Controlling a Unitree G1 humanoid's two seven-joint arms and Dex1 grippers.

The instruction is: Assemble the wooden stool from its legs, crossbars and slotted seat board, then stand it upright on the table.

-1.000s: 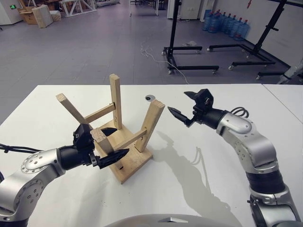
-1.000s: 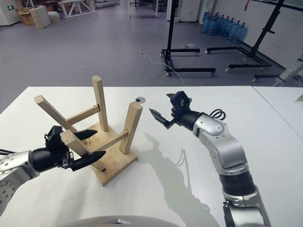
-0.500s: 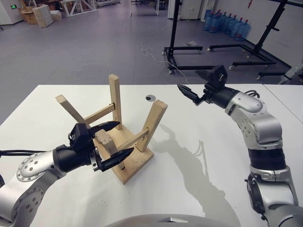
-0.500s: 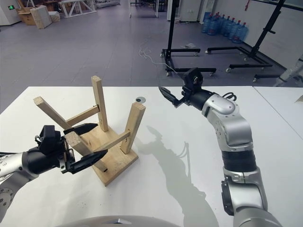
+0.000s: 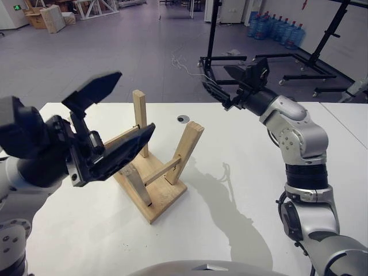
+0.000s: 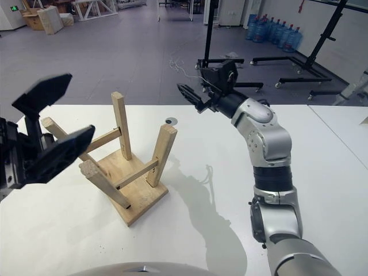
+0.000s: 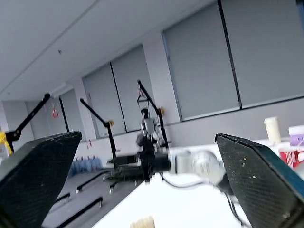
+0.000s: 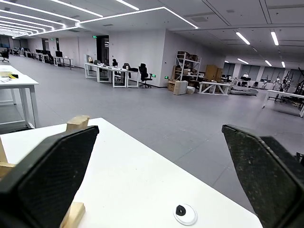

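Left pincer (image 6: 80,103) and right pincer (image 5: 215,77), both spread; one upturned stool (image 6: 141,198), four legs (image 6: 161,155).

I see the pale wooden stool (image 6: 123,172) resting upside down on the white table (image 6: 195,138), left of centre. Its square seat board (image 6: 141,201) lies flat on the tabletop. Four legs (image 6: 161,155) splay upward, linked by two crossbars (image 6: 135,173).

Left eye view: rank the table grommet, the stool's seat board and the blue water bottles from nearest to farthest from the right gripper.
Measured from the right gripper:
1. grommet, on the table near its far edge, below and left of the gripper.
2. seat board, farther left, toward the robot.
3. water bottles, far across the room behind.
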